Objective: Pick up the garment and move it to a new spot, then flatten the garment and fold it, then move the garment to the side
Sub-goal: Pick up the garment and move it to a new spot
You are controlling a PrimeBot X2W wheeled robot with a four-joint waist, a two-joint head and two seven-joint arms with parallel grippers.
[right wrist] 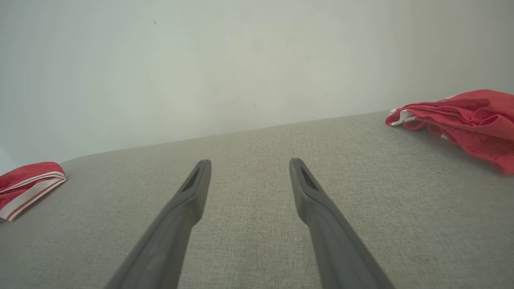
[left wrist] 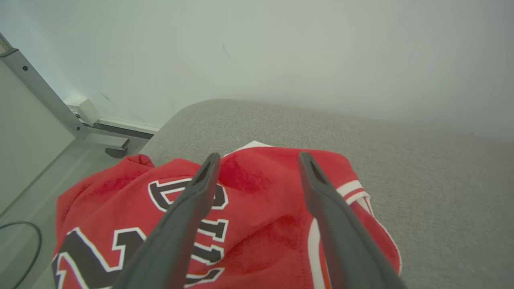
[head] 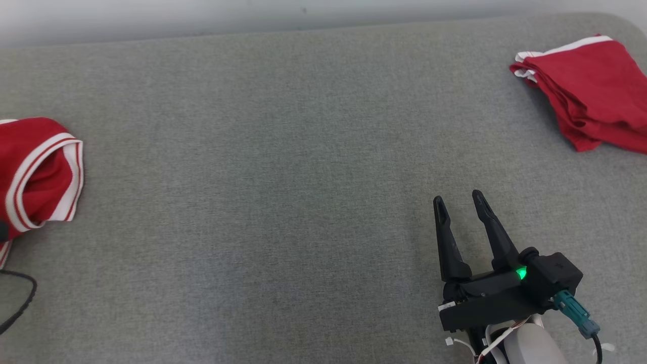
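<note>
The red jersey point(left wrist: 261, 208) lies crumpled and unfolded at the left end of the grey fabric-covered surface point(head: 283, 177). Black, white-outlined lettering faces up. White and red striped trim edges the opening on its near-centre side.

The right gripper point(head: 458, 197) has two long dark fingers point(head: 448, 242) on a black body point(head: 485, 303). It carries a green light point(head: 520, 273) and a teal connector point(head: 573, 309).
</note>
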